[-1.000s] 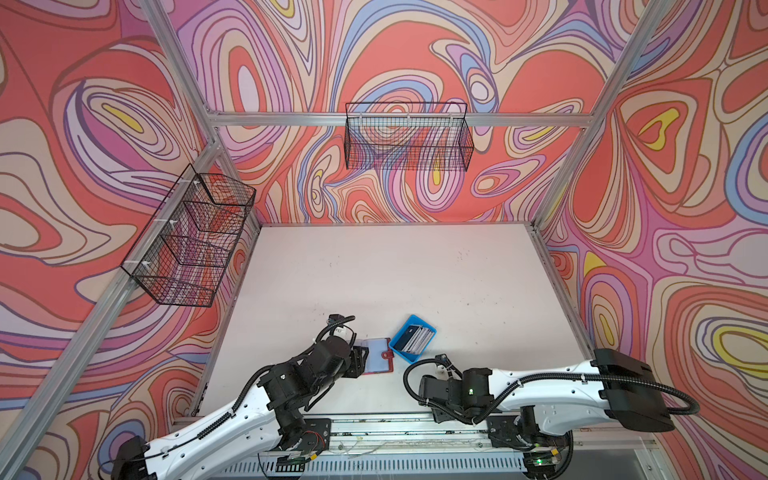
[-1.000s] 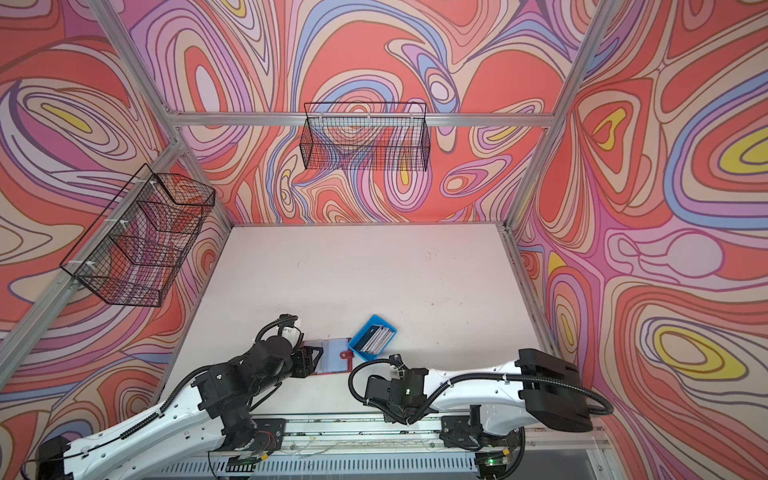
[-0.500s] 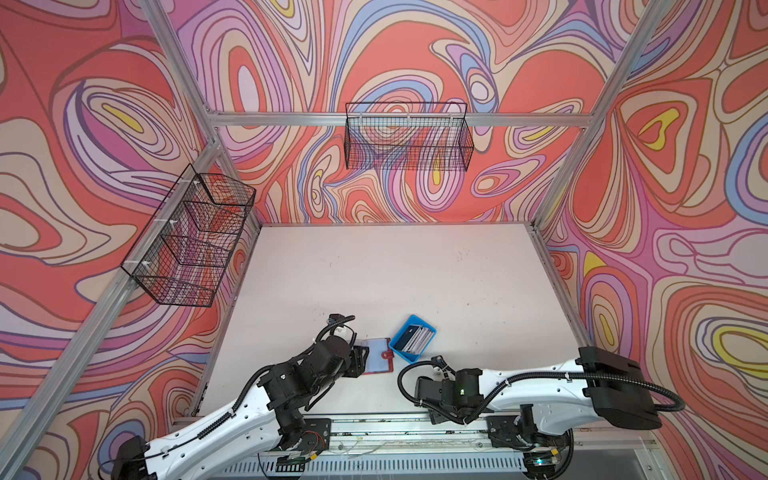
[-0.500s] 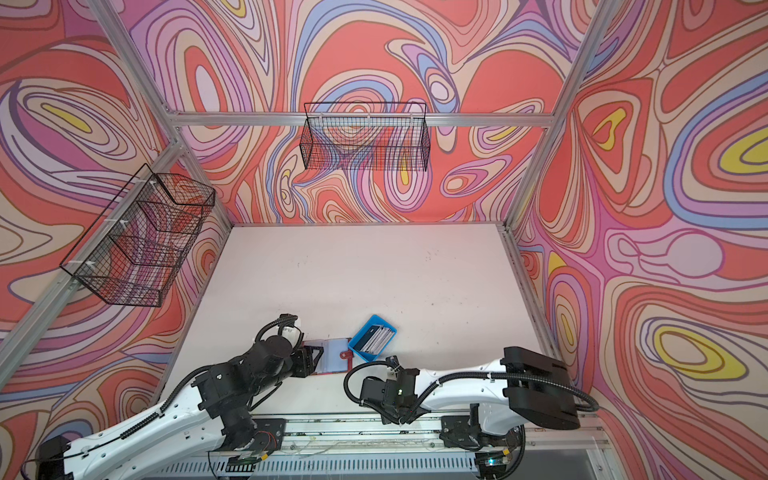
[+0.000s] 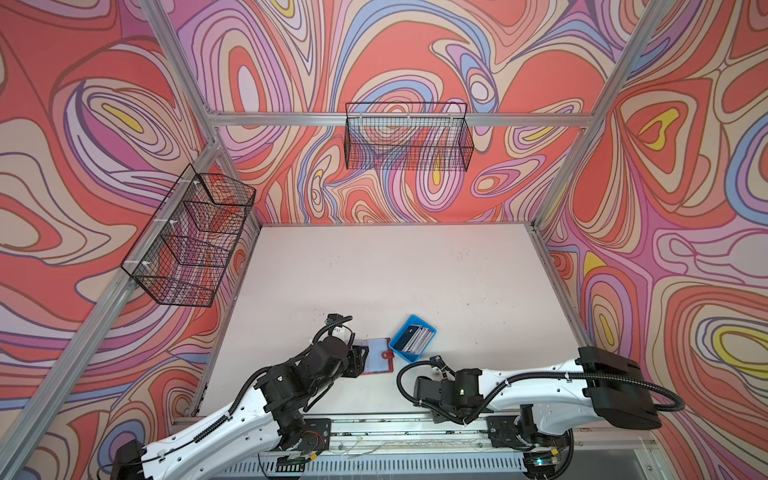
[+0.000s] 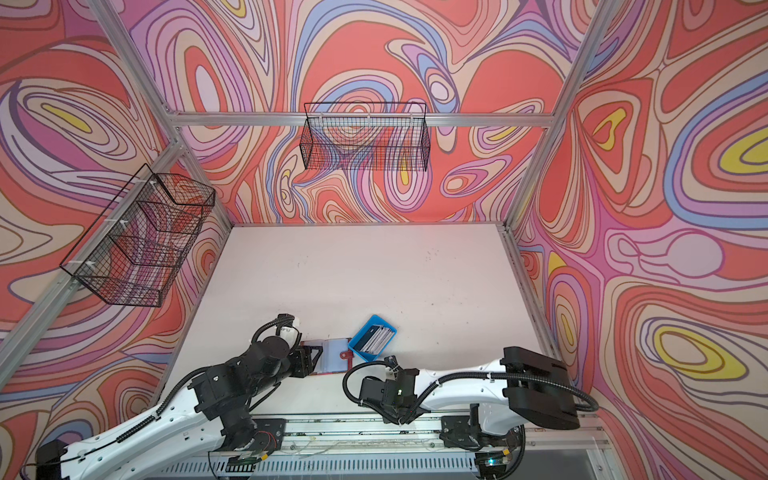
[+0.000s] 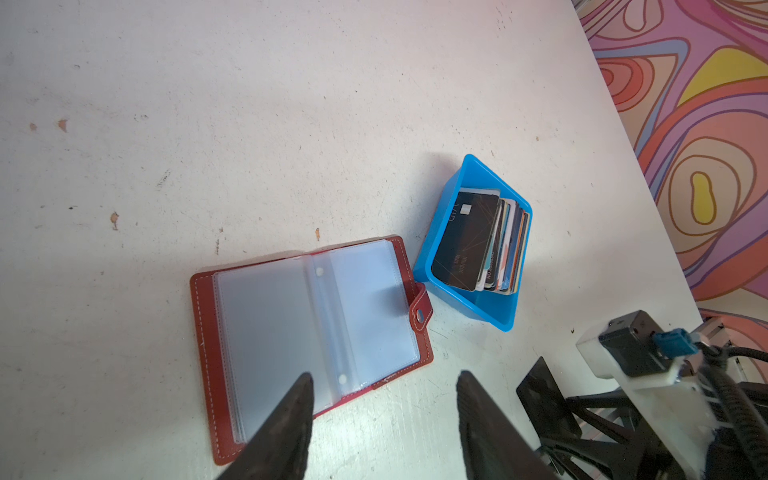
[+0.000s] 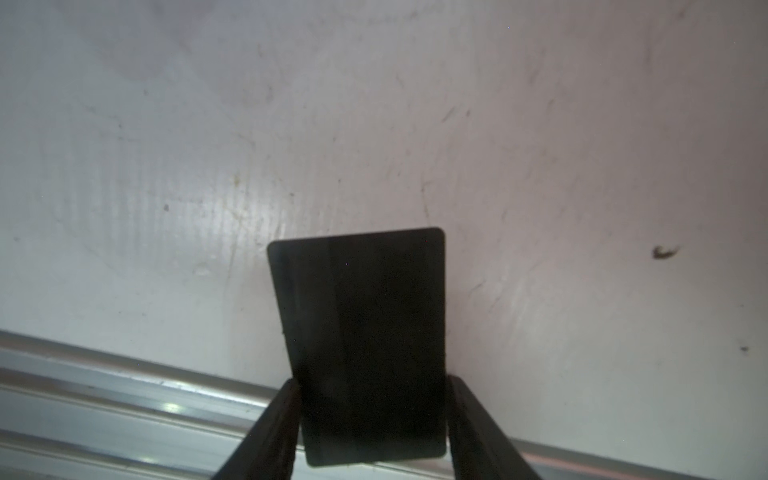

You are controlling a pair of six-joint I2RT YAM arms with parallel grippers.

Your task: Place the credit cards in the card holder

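Observation:
The red-brown card holder (image 7: 365,307) lies open on the white table, its clear sleeves facing up; both top views show it near the front edge (image 5: 376,358). Beside it, several credit cards (image 7: 465,245) stand on edge in a small blue tray (image 7: 428,257), a black-faced one in front. My left gripper (image 7: 382,376) is open at the holder's near edge, one finger (image 7: 291,415) over its left page. My right gripper (image 8: 370,380) is shut on a black credit card (image 8: 361,324), gripping its two long edges, low over the table's front edge, right of the holder.
An aluminium rail (image 8: 124,399) runs along the table's front edge just under the held card. Two black wire baskets hang on the walls, one at the back (image 5: 407,141) and one on the left (image 5: 191,241). The right arm's wrist (image 7: 631,357) sits close beside the tray.
The right gripper has hardly moved, and its jaws have narrowed onto the black card. The left arm and the card holder have not moved.

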